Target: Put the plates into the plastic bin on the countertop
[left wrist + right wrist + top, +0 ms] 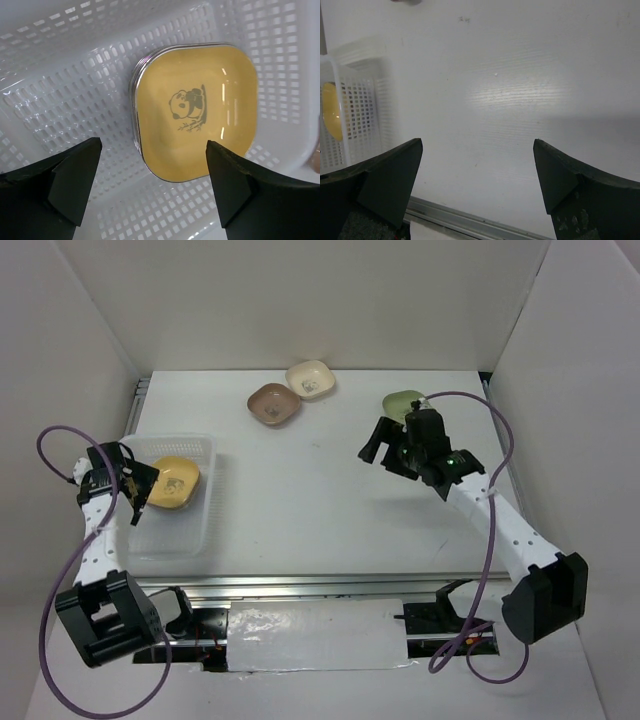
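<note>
White walls close in a matte counter (300, 500) where both sets of jaws are spread and empty: the left jaws over the yellow plate (195, 110) topping a stack in the plastic bin (75, 100), the right jaws over bare surface near the green plate (402, 403), partly hidden by that arm. Brown plate (274, 404) and cream plate (310, 379) sit side by side farther back; they look light, stiff and glossy-slick, so a raised rim is the place to pinch. How many lie under the yellow one cannot be told
</note>
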{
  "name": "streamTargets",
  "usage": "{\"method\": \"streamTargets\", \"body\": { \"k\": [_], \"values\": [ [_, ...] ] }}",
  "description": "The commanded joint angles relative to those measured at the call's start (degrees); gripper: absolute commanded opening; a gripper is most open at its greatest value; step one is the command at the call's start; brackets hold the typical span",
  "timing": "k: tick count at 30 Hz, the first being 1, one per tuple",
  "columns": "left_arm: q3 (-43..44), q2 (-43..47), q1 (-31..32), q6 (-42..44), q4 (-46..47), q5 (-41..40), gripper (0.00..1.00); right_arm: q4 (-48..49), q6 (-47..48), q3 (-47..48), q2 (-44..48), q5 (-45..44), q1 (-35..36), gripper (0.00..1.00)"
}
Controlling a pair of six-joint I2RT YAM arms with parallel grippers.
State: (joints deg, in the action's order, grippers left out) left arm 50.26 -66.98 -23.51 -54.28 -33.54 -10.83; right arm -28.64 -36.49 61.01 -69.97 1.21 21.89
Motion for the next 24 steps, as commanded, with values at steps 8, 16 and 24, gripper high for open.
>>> {"method": "streamTargets", "body": {
  "k": [8,16,24],
  "values": [
    [9.24,11.33,0.57,11.54,-1.88,5.46,0.99,9.83,-9.44,4.19,-14.03,-4.45,-13.35,1.00],
    [13.72,14.68,3.56,23.50,-4.87,17.15,0.99,13.34,-18.52,18.77,-39.69,-3.58,-20.92,1.00],
    [11.88,16.45,7.60,26.68,-4.43,18.91,0.99,16.77,-19.23,23.01,-49.82,-1.48,-25.66,0.99]
  ]
}}
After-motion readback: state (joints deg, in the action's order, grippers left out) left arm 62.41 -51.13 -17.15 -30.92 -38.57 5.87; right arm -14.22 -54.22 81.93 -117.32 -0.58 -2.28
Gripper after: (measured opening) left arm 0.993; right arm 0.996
